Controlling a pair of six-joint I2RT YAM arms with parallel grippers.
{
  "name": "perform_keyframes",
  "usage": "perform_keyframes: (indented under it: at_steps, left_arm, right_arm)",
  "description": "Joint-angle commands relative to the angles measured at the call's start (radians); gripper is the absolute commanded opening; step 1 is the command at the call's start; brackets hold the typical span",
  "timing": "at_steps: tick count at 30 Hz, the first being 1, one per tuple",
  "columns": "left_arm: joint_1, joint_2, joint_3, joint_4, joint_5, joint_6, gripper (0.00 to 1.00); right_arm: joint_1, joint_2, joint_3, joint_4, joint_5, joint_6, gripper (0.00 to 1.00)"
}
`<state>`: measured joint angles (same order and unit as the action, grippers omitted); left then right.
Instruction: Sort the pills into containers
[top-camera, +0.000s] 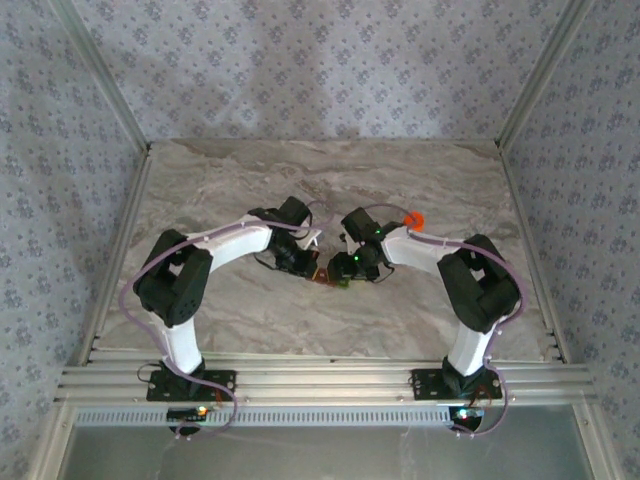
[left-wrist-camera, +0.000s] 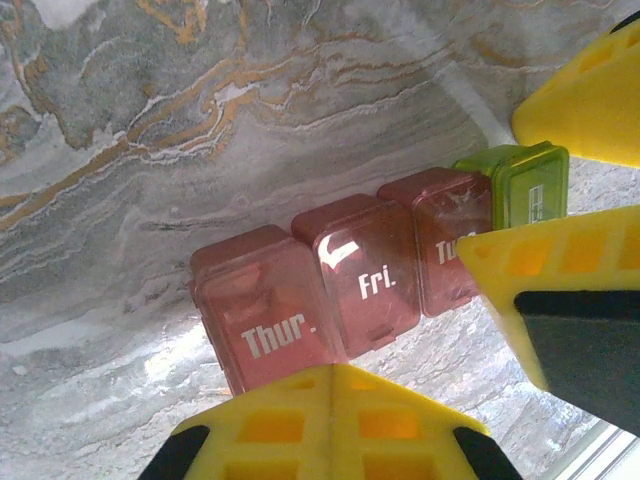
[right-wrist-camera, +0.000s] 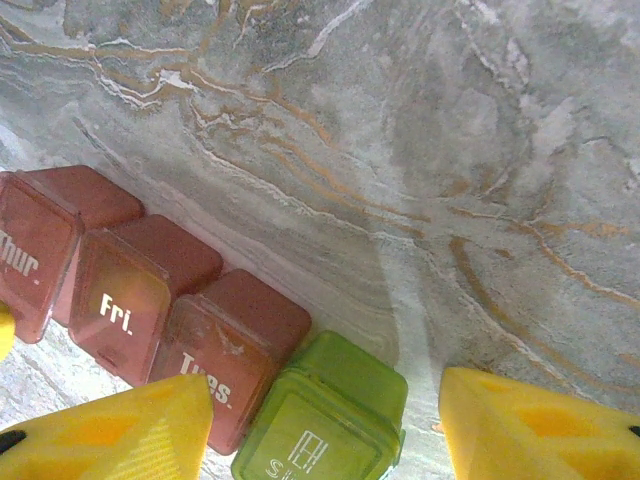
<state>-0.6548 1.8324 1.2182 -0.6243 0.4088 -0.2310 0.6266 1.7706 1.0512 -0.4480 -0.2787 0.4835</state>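
The containers (left-wrist-camera: 365, 270) are a strip of red-brown compartments marked Thur., Fri. and Tues. with a green end compartment (right-wrist-camera: 330, 420), lids closed, lying flat on the marble at centre (top-camera: 325, 279). My left gripper (left-wrist-camera: 340, 375) is shut, its yellow tips meeting at the near edge of the Thur. lid with nothing between them. My right gripper (right-wrist-camera: 325, 430) is open, straddling the green end. One finger (right-wrist-camera: 110, 430) overlaps the Tues. lid and the other (right-wrist-camera: 540, 430) stands apart from the green wall. Its fingers (left-wrist-camera: 590, 95) also show in the left wrist view. The pills are out of view.
An orange bottle cap (top-camera: 413, 217) shows behind the right arm. The marble table (top-camera: 300, 170) stretches back to patterned walls. An aluminium rail (top-camera: 320, 380) runs along the near edge by both arm bases.
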Motion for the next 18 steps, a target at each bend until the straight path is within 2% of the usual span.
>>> perform_keyframes:
  at_steps: [1,18]
  left_arm:
    - [-0.003,-0.029,-0.022,0.010,0.020,-0.013,0.00]
    - [-0.004,0.014,-0.047,0.059,-0.006,-0.029,0.00]
  right_arm:
    - [-0.006,0.061,-0.006,-0.014,0.049,0.013,0.64]
    - [-0.011,0.078,-0.010,-0.010,0.036,0.015,0.63]
